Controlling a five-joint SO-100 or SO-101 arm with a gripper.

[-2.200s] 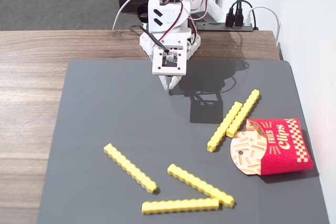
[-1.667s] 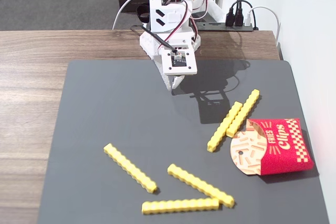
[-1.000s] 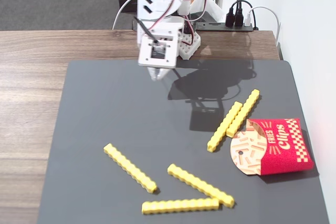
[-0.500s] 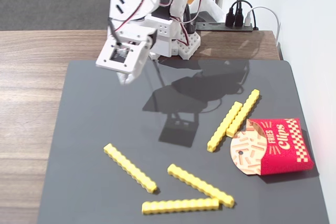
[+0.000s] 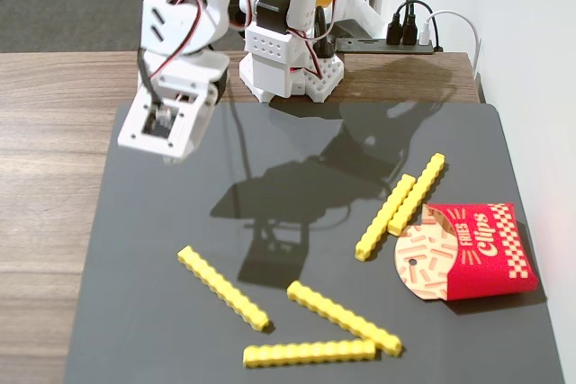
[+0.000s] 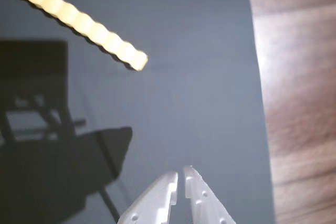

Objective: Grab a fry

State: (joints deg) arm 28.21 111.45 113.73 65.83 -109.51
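Several bright yellow crinkle-edged fries lie on the dark grey mat [image 5: 297, 141]. In the fixed view one fry [image 5: 222, 287] lies at the front left, two [image 5: 344, 317] [image 5: 309, 352] at the front middle, and a pair [image 5: 384, 216] [image 5: 417, 193] beside the carton. My white gripper [image 5: 166, 132] hangs above the mat's far left corner, well apart from every fry. In the wrist view my gripper [image 6: 180, 176] is shut with only a thin slit between its fingertips, and it holds nothing. One end of a fry [image 6: 73, 19] shows at the upper left, far from the tips.
A red "Fries Clips" carton [image 5: 468, 251] lies on its side at the mat's right. The arm's base [image 5: 288, 69] stands at the mat's far edge. A power strip with cables [image 5: 396, 38] lies behind. Wooden table [image 6: 299, 103] borders the mat.
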